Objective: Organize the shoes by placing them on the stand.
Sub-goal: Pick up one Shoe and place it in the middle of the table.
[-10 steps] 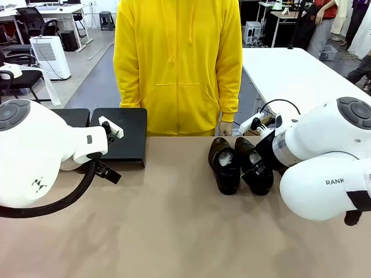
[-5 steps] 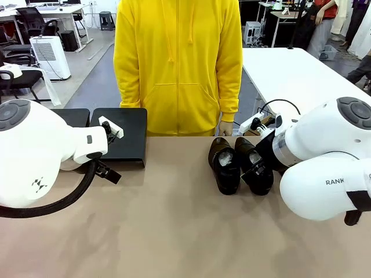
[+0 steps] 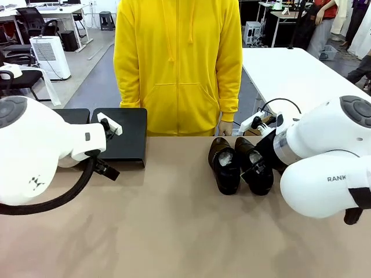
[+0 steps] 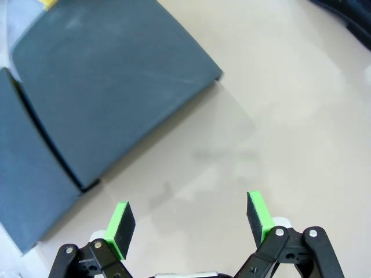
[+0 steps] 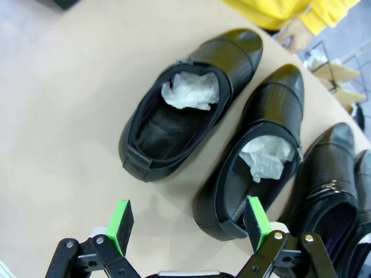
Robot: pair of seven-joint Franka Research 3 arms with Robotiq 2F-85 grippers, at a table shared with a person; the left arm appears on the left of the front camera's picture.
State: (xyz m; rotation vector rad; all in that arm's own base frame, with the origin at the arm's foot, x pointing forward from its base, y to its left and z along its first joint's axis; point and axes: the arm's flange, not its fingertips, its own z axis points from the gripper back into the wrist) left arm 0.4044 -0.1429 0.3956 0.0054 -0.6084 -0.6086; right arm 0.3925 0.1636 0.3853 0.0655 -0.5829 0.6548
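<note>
Left gripper [image 4: 190, 217]: my jaws stand wide apart with nothing between the green pads [image 4: 122, 223]. I hang over bare table [image 4: 278, 116].
Stand from my left wrist: the stand [image 4: 110, 87] lies at 11 o'clock, flat and dark. Its two panels sit side by side, with a narrow seam running between them.
Right gripper [image 5: 188, 220]: my jaws are also spread wide and hold nothing.
Nearest shoe [image 5: 255, 156]: just ahead at 1 o'clock, heel towards me and toe pointing to 1 o'clock, with white paper [image 5: 266, 159] stuffed inside.
Second shoe [image 5: 191, 104]: at 12 o'clock, lying beside the nearest shoe with its toe the same way, and also stuffed with paper.
Two further shoes [image 5: 327, 174]: at 2 to 3 o'clock, close against the picture's edge.
Front view: the stand [image 3: 124, 136] sits at 10 o'clock on the table and bears no shoes. A pair of shoes [image 3: 227, 171] rests at 2 o'clock, well apart from it.
Person [image 3: 177, 63]: in a yellow hoodie at 12 o'clock, behind the table's far edge.
</note>
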